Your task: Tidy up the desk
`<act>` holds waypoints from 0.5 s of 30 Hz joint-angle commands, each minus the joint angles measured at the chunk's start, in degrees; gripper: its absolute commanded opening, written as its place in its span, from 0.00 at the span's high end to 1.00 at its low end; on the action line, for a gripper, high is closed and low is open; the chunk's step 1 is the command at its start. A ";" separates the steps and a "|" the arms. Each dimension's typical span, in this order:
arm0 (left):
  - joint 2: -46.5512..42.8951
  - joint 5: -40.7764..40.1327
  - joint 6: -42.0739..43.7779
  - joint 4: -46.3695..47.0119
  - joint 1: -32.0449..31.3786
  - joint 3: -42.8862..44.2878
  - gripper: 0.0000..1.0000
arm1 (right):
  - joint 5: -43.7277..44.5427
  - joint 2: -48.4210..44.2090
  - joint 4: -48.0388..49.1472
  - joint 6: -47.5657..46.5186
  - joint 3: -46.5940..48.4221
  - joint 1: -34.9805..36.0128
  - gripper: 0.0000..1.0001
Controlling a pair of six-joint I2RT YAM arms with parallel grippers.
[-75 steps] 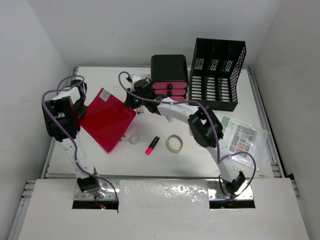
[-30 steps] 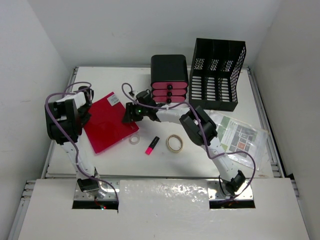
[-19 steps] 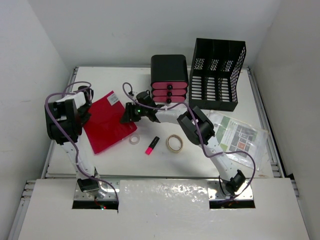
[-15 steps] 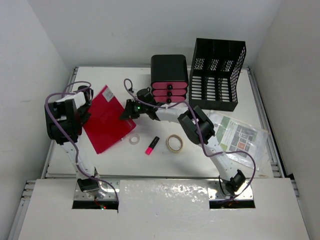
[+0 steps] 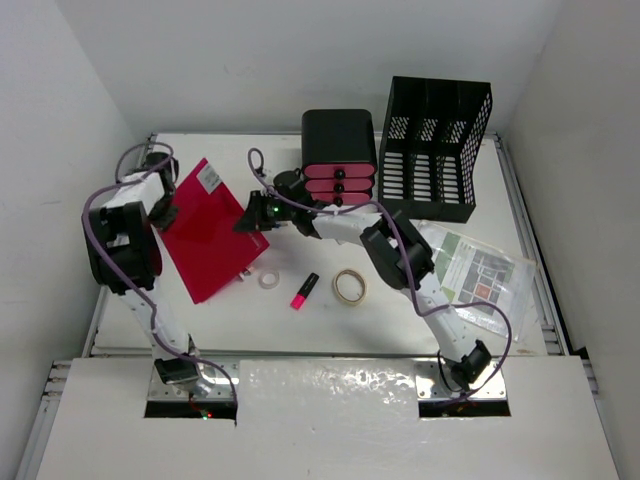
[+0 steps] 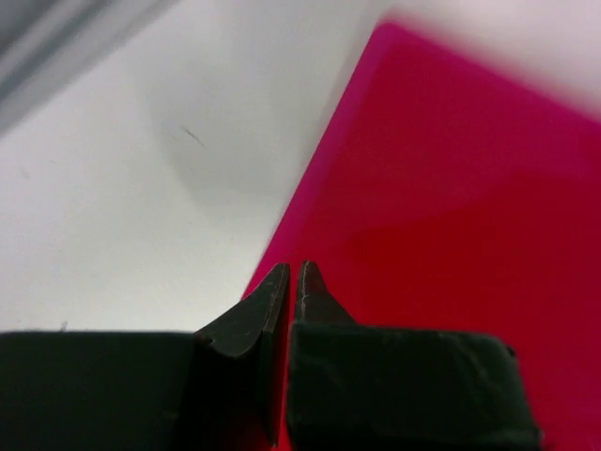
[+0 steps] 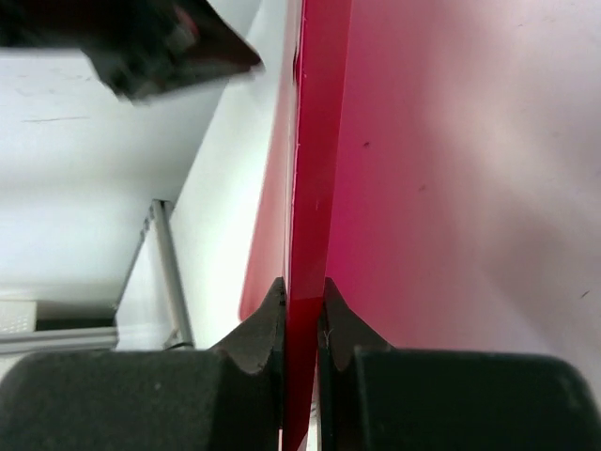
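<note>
I see the desk (image 5: 250, 322) filling the view, long axis left to right. Above its left half the red folder (image 5: 205, 235) hangs tilted. The left claw (image 6: 289, 272) pinches its left edge, the right claw (image 7: 300, 287) its right. The drawer unit (image 5: 339, 150) stands just behind, and the highlighter (image 5: 304, 290) and tape roll (image 5: 349, 287) lie nearby.

White desk (image 5: 250, 318), large flat rectangular top, thin metal rails (image 5: 552, 290) along edges

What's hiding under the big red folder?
White desk shows around the tilted red folder, and a small clear tape ring lies just off its right corner. Whatever is straight beneath the folder is covered, so I cannot tell.
</note>
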 commanded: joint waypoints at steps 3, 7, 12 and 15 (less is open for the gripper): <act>-14.19 -2.49 -0.92 -1.87 2.12 7.06 1.00 | -1.21 -11.90 7.49 0.72 -0.34 0.53 1.00; -21.92 -3.45 -0.48 -1.61 2.12 5.15 1.00 | 0.37 -17.52 9.50 0.45 -2.62 -0.26 1.00; -30.02 -0.14 1.10 2.94 2.12 -4.50 0.98 | 3.53 -25.52 8.82 -2.44 -6.05 -2.02 1.00; -34.76 4.00 2.33 7.77 1.95 -9.70 0.95 | 10.44 -33.87 3.56 -11.21 -10.79 -3.95 1.00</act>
